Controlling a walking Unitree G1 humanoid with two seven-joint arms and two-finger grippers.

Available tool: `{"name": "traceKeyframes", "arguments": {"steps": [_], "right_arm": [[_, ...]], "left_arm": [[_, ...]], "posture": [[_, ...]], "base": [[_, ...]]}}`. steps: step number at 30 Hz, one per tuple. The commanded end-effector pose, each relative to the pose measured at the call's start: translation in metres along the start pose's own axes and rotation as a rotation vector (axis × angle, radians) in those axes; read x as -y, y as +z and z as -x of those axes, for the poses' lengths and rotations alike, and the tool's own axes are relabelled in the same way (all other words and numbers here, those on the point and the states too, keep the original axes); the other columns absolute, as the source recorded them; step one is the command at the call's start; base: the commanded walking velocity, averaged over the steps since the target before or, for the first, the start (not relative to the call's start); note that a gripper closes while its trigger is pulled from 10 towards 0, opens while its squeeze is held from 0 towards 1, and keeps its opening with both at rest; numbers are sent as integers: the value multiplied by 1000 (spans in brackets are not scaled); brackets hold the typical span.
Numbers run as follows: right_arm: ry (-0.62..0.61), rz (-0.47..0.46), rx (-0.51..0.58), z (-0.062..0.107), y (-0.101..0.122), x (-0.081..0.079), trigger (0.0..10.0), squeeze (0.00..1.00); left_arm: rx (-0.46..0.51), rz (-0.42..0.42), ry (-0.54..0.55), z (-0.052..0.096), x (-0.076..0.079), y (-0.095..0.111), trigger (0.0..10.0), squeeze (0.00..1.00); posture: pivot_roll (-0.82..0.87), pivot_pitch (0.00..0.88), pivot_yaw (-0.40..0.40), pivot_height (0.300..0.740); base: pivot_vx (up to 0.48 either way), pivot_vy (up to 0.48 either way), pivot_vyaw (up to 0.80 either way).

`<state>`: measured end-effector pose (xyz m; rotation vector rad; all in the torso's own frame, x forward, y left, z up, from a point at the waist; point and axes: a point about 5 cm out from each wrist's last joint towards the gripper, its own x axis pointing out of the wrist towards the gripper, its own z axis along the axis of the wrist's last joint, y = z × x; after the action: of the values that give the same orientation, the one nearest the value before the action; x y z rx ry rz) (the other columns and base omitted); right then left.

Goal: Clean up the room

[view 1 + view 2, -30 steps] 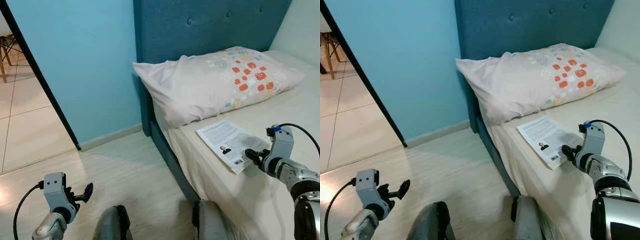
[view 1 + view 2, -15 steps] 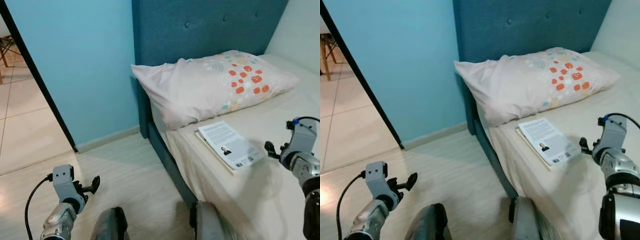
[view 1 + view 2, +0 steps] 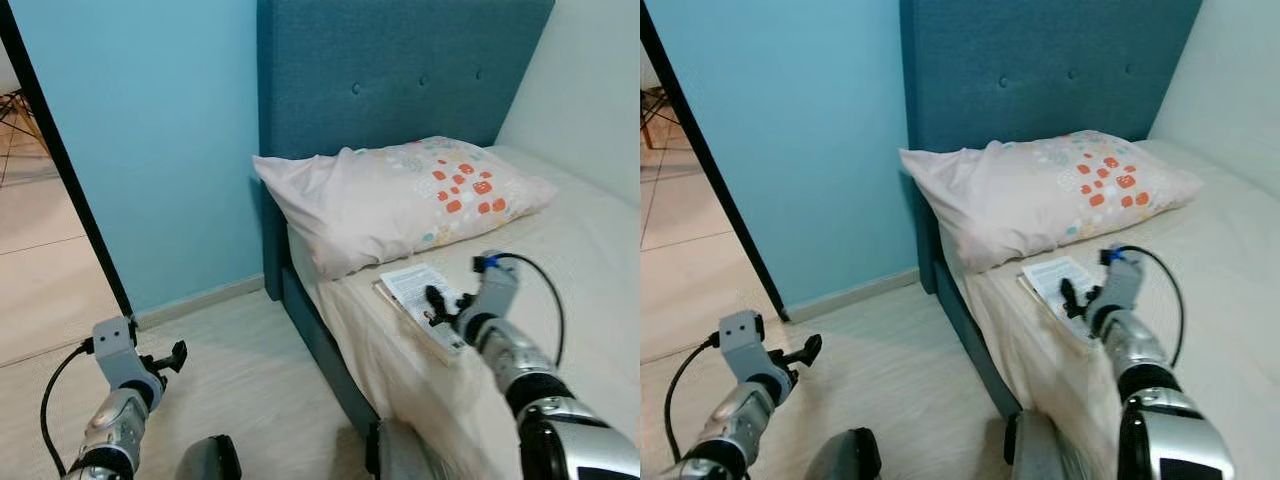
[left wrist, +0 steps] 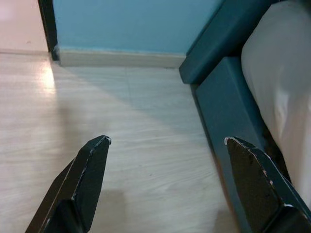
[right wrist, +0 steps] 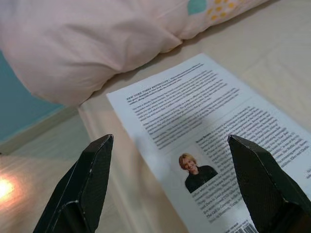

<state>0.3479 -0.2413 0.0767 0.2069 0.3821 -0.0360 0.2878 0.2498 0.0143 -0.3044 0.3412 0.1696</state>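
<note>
A white paperback book [image 3: 412, 287] lies back cover up on the beige bed sheet [image 3: 590, 260], just below a pale pillow with orange patterns [image 3: 390, 195]. My right gripper [image 3: 437, 305] hovers open over the book's near end, its two black fingers [image 5: 82, 194] spread wide above the printed cover [image 5: 204, 121] with nothing between them. My left gripper [image 3: 170, 357] hangs low on the left, open above the wooden floor [image 4: 121, 111].
A teal padded headboard [image 3: 400, 70] and bed frame [image 4: 228, 92] stand against the light blue wall [image 3: 150, 130]. A black door frame [image 3: 65, 170] on the left leads to a tiled room. Light floor [image 3: 250, 350] runs along the bed's side.
The camera has shifted. My right gripper has swung from the right of the book to over its near end. The left arm stays low.
</note>
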Motion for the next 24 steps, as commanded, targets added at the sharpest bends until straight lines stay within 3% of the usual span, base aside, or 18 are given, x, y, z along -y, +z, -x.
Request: {"name": "traceKeyframes", "arguments": {"steps": [1,9,12,15,24], "right_arm": [[4,26,12,0,2,-1,10000,0],[55,38,-39,1,-25,-13,10000,0],[146,38,-22,1,-35,-31,10000,0],[178,41,-12,1,-37,-37,10000,0],[190,72,-45,2,-47,-41,10000,0]], "left_arm": [[-37,-3,-3,0,5,-7,10000,0],[-75,-8,6,1,10,-18,10000,0],[-86,-1,22,2,10,-21,10000,0],[-87,-3,23,1,11,-21,10000,0],[-91,-22,14,0,15,-20,10000,0]], "posture": [[-33,0,-63,575],[-36,0,-72,600],[-37,0,-72,614],[-35,0,-73,624],[-32,0,-71,649]], "base": [[0,0,0],[0,0,0],[0,0,0],[0,0,0],[0,0,0]]}}
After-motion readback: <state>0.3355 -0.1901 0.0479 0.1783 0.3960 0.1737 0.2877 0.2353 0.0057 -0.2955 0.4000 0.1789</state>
